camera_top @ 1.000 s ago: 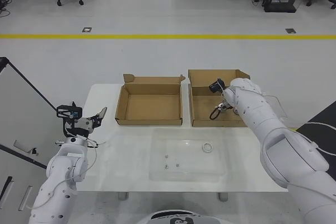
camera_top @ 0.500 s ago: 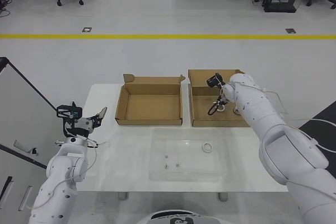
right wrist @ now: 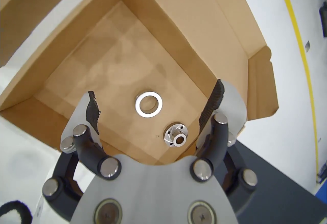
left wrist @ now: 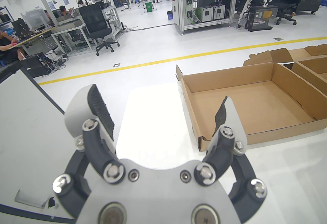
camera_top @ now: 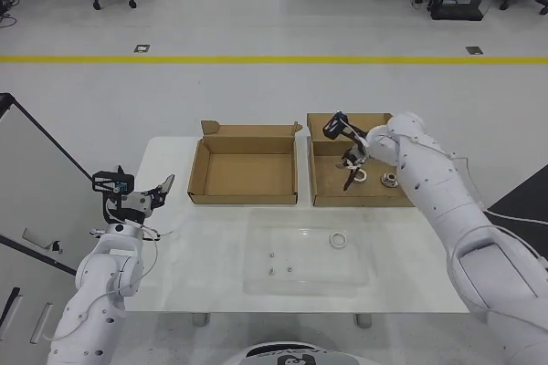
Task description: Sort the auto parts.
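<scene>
Ring (right wrist: 149, 104) and flanged hub (right wrist: 176, 136) in box (right wrist: 178, 18) beneath right hand (right wrist: 155, 88), wide open, empty.

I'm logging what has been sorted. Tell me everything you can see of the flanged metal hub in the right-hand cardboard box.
The flanged hub looks like shiny, silver machined metal. It has a round flange with small holes around it and a raised central tube with an open bore. It stands flange down, bore up, on the floor of the cardboard box, near a side wall. A flat ring lies beside it, apart. The open right end effector hovers above without touching it.
</scene>
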